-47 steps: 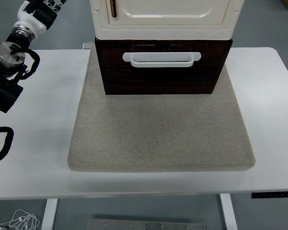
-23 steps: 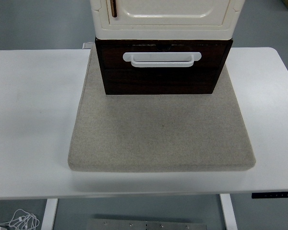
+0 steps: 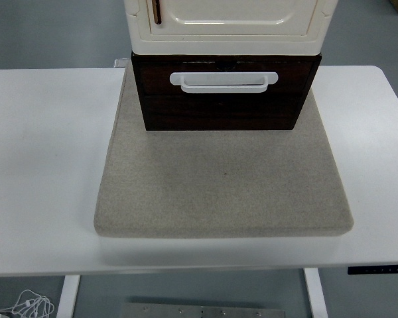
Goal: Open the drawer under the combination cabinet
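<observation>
A cream combination cabinet point(image 3: 229, 25) stands at the back middle of the table. Under it sits a dark brown drawer point(image 3: 222, 106) with a white bar handle point(image 3: 223, 81) across its front. The drawer front sits flush with the cabinet's base, with a thin dark gap along its top edge. Neither of my hands shows in the head view.
The cabinet rests on a grey felt mat point(image 3: 222, 189) that reaches toward the near edge of the white table point(image 3: 43, 165). A brown door handle point(image 3: 157, 10) shows on the cabinet's upper left. Cables lie on the floor at the bottom left point(image 3: 26, 305).
My left arm, seen at the left edge one second ago, has pulled out of view. The drawer and cabinet have not moved.
</observation>
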Robot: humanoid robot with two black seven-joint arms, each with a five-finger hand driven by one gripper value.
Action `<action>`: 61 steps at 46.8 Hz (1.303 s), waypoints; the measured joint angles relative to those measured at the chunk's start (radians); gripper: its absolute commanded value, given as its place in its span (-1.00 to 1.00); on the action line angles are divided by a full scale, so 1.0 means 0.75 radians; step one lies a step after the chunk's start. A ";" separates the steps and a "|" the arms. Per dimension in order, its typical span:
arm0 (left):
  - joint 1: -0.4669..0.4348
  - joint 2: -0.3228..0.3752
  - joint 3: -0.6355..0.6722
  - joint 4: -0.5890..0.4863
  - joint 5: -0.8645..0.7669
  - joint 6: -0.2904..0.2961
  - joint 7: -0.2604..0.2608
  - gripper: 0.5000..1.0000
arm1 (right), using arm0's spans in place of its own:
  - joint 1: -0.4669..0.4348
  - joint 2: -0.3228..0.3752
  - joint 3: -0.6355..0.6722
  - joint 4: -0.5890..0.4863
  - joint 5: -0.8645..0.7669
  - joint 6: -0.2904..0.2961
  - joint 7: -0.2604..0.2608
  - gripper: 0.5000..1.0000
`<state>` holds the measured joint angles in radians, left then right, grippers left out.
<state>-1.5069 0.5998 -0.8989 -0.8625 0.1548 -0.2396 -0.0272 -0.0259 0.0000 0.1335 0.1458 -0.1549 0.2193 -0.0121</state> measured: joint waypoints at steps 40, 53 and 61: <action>-0.322 0.228 0.822 -0.824 0.008 -0.066 0.165 1.00 | 0.000 0.000 0.000 0.000 0.000 0.000 0.000 0.70; -0.458 0.233 1.116 -0.911 0.011 -0.146 0.274 1.00 | 0.000 0.000 0.000 0.000 0.000 0.000 0.000 0.70; -0.472 0.214 1.202 -0.938 0.011 -0.153 0.408 1.00 | 0.000 0.000 0.000 0.000 0.000 0.000 0.000 0.70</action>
<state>-1.8606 0.7602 0.0026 -1.5658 0.1628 -0.3543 0.2791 -0.0260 0.0000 0.1335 0.1458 -0.1549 0.2193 -0.0122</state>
